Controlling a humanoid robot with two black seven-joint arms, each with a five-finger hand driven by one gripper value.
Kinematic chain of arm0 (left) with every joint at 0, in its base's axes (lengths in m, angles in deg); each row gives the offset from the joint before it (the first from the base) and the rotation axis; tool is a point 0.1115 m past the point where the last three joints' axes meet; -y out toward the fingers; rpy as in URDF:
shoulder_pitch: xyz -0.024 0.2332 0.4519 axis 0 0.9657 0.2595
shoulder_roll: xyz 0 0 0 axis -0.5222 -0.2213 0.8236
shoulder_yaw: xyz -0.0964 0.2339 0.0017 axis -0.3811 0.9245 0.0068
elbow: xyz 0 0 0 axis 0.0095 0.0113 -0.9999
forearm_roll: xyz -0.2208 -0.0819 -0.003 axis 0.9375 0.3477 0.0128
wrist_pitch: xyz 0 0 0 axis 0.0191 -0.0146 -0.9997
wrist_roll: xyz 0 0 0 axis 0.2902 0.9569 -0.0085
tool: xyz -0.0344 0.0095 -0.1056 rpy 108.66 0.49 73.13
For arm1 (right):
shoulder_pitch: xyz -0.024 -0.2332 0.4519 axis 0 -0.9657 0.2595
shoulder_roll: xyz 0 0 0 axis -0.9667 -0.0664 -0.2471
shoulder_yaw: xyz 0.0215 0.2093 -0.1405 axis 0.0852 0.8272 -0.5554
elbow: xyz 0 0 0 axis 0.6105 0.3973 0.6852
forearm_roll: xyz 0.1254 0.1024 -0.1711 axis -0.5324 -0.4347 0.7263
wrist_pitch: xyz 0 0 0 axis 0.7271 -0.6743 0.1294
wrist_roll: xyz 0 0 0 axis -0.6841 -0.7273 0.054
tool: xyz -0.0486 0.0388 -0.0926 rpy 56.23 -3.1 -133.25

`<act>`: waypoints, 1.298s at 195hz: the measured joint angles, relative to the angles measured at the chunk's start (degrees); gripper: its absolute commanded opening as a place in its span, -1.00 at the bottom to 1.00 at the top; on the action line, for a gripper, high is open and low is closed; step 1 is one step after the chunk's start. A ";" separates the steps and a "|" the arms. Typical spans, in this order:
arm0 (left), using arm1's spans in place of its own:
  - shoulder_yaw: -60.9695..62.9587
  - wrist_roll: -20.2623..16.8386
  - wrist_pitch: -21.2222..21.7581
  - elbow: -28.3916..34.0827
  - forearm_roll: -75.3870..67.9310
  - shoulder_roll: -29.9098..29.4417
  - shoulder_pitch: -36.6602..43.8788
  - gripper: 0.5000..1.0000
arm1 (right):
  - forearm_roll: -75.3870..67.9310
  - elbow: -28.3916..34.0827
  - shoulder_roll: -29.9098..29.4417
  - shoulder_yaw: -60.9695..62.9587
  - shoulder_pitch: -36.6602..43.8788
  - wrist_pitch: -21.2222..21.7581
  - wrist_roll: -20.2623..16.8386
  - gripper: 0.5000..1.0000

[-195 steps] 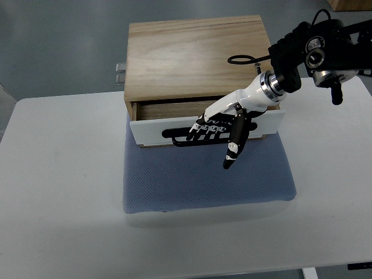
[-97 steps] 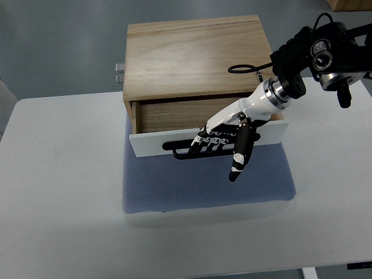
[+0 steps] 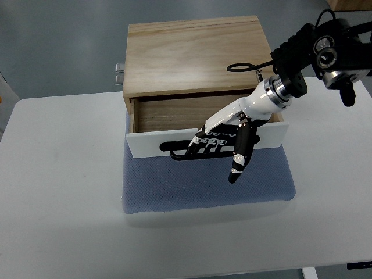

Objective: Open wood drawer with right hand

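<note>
The right hand (image 3: 224, 139) enters from the upper right and lies across the white front panel (image 3: 151, 143) of the wood drawer (image 3: 174, 113). Its fingers (image 3: 206, 141) are curled and hooked into the black handle (image 3: 177, 151) on that panel, not clamped on it. The thumb (image 3: 238, 160) points down and clear of the panel, taking no part in the grip. A hooked grip of this kind suits a straight pull toward the robot, since the load bears on the inner faces of the fingers.

The drawer stands partly open. A band of its wooden floor shows behind the hand, between the panel and the cabinet (image 3: 195, 55). The panel sits slightly skewed, its end farthest from the wrist drawn a little farther out. In my judgement an uneven pull could bind the drawer on its runners.

The cabinet rests on a blue mat (image 3: 174, 186), which spreads below and beyond the hand on the white bench (image 3: 58, 203). The mat probably serves to stop the cabinet sliding under the pull. A black cable loop (image 3: 241, 68) lies over the cabinet top, just behind the wrist.

The left hand is not in view.

No brand, label or legible writing is visible on any item.
</note>
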 measured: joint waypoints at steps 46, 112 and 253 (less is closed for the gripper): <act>0.00 0.00 0.00 0.00 0.00 0.00 0.00 1.00 | 0.00 1.94 0.37 0.01 0.04 0.00 0.23 0.76; 0.00 0.00 0.00 0.00 0.00 0.00 0.00 1.00 | 0.08 1.78 -0.04 0.10 -0.21 0.00 0.30 0.77; 0.02 0.00 0.00 0.00 0.00 0.00 0.00 1.00 | 0.53 1.75 0.38 0.11 1.76 0.01 -0.34 0.77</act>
